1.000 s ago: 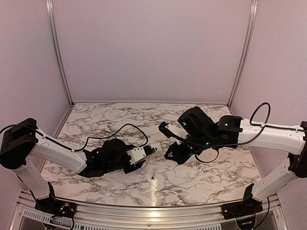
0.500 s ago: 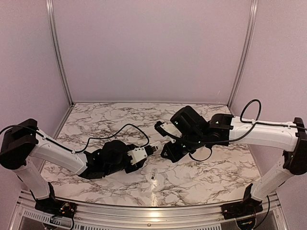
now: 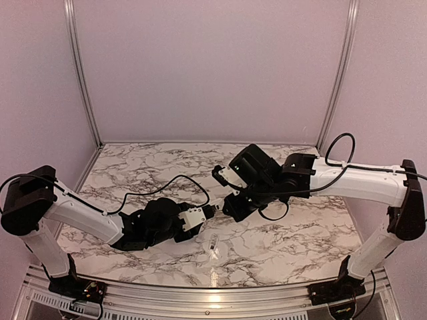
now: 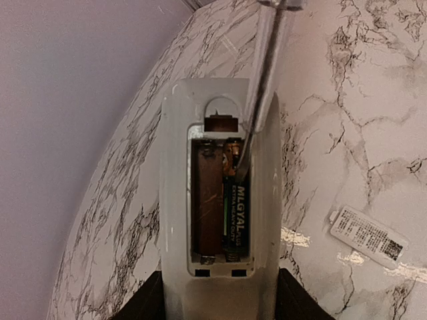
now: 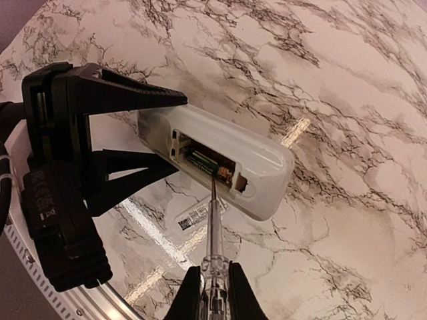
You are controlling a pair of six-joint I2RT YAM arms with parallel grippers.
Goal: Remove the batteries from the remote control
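My left gripper [image 4: 220, 305] is shut on the white remote control [image 4: 220, 200], holding it above the table with its open reddish recess facing up. One dark battery [image 4: 237, 213] lies in the right slot. The left slot is bare and no second battery shows. My right gripper [image 5: 212, 285] is shut on a thin grey rod [image 5: 212, 227], whose tip touches the far end of the battery [image 5: 208, 162] inside the remote [image 5: 227, 167]. In the top view the remote [image 3: 200, 213] sits between the left gripper [image 3: 189, 218] and the right gripper [image 3: 233, 203].
A short white cover piece [image 4: 368, 237] with a printed label lies on the marble table, under and beside the remote; it also shows in the right wrist view [image 5: 197, 215] and the top view [image 3: 214, 243]. A black cable [image 3: 167, 181] loops behind the left arm.
My right arm has moved left toward the remote, bringing the rod's tip into the open recess. The left gripper has stayed almost still with the remote.
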